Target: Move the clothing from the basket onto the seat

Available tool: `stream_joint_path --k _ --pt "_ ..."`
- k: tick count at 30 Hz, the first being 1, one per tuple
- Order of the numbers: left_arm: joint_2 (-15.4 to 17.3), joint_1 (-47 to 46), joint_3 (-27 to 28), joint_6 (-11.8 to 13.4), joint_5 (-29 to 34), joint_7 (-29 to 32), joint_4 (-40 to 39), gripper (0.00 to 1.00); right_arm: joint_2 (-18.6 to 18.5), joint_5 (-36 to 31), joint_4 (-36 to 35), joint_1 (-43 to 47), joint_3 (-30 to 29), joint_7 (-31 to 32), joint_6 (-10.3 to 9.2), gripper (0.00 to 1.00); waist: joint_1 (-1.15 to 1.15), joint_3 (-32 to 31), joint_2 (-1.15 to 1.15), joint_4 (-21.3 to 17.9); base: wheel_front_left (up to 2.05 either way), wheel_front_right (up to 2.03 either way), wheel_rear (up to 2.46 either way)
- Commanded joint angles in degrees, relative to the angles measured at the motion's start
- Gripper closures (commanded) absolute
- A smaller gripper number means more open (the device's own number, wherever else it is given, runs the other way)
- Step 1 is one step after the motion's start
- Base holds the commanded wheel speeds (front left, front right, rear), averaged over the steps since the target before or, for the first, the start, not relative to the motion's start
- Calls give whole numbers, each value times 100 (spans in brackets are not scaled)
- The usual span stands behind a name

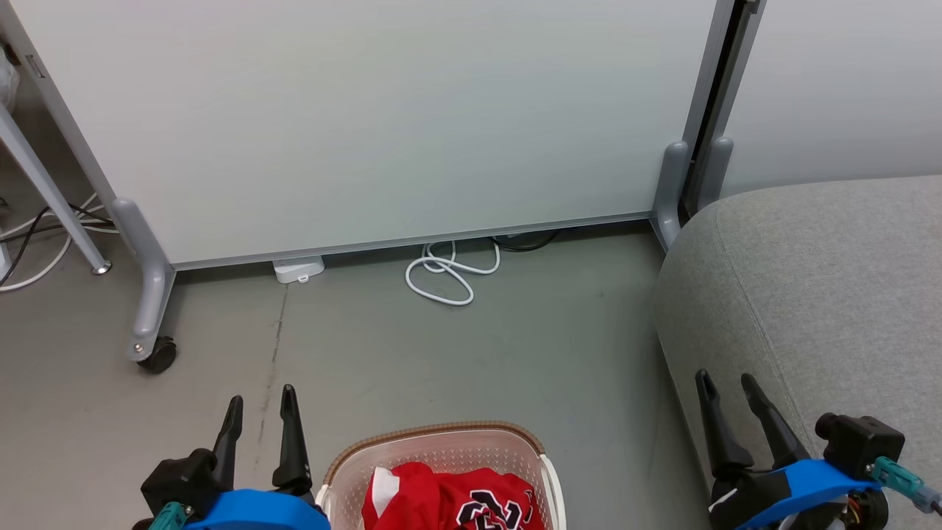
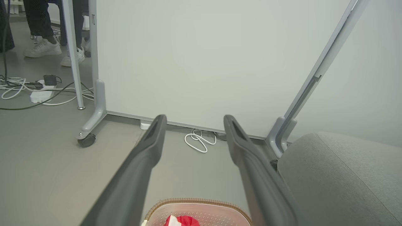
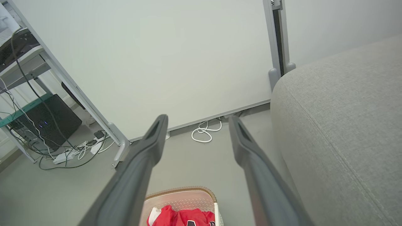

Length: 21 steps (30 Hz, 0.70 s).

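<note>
Red clothing [image 1: 449, 500] with white trim and black-and-white lettering lies bunched in the cream basket [image 1: 441, 440] with a brown rim, on the floor at the bottom centre of the head view. The basket [image 2: 198, 204] [image 3: 182, 194] and clothing [image 2: 182, 220] [image 3: 180, 217] also peek in at the bottom of both wrist views. The light-grey seat [image 1: 831, 294] [image 2: 342, 175] [image 3: 342, 119] fills the right side. My left gripper [image 1: 263, 408] [image 2: 193, 124] hangs open just left of the basket. My right gripper [image 1: 728, 386] [image 3: 198, 123] is open over the seat's front edge, empty.
A white partition panel [image 1: 368, 118] on grey wheeled feet [image 1: 151, 346] stands behind the basket. A coiled white cable [image 1: 449, 272] lies at its base. More cables and a power strip [image 2: 40, 94] lie on the floor to the left, where a person's feet [image 2: 47, 48] stand.
</note>
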Motion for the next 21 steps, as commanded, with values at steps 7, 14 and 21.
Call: stream_joint_path --k 7,14,21 --pt "41 71 -36 62 349 -136 22 0 -45 -442 -60 62 27 -59 12 0 0 -19 0 3 0 0 0" --pt "26 88 -29 50 481 -220 158 0 -47 -755 -23 72 -18 -55 13 0 0 -37 0 8 0 0 0" --pt "5 93 -50 30 577 -289 233 0 -47 -1018 1 111 -66 -84 14 0 0 -53 0 8 0 0 0"
